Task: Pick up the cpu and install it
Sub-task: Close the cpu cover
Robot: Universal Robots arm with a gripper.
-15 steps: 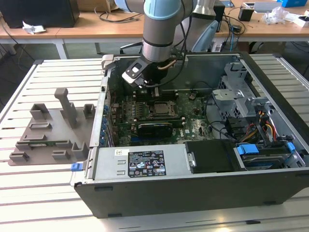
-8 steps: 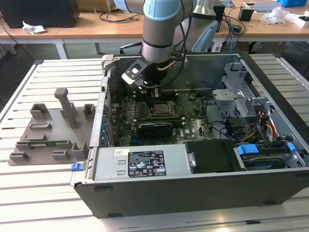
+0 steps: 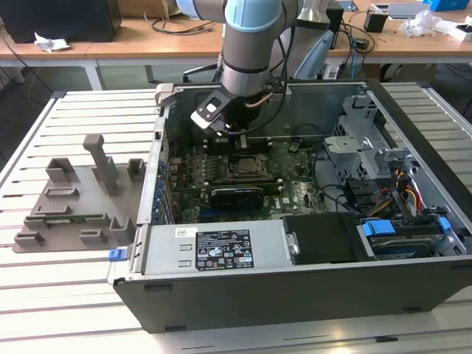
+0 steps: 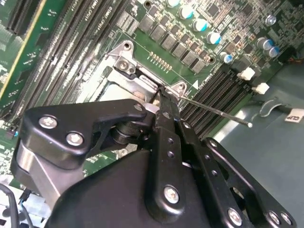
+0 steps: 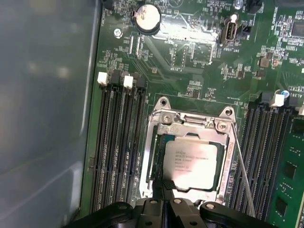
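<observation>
The cpu (image 5: 192, 164), a small silvery square chip, lies flat inside the metal-edged socket frame (image 5: 190, 118) on the green motherboard in the first wrist view. My gripper (image 5: 166, 184) hangs just above the socket with its two black fingers drawn together, and their tips stand at one edge of the cpu. In the second wrist view the shut gripper (image 4: 159, 99) points down at the socket frame (image 4: 128, 78), and the fingers cover the chip. In the exterior view the gripper (image 3: 228, 134) sits low inside the open computer case, over the socket (image 3: 247, 166).
A thin metal lever rod (image 5: 242, 171) stands up beside the socket. Memory slots (image 5: 116, 142) flank it on both sides. The case wall (image 5: 42, 109) is close by. A grey plastic tray (image 3: 74, 199) with raised blocks lies on the slatted table at the exterior view's left.
</observation>
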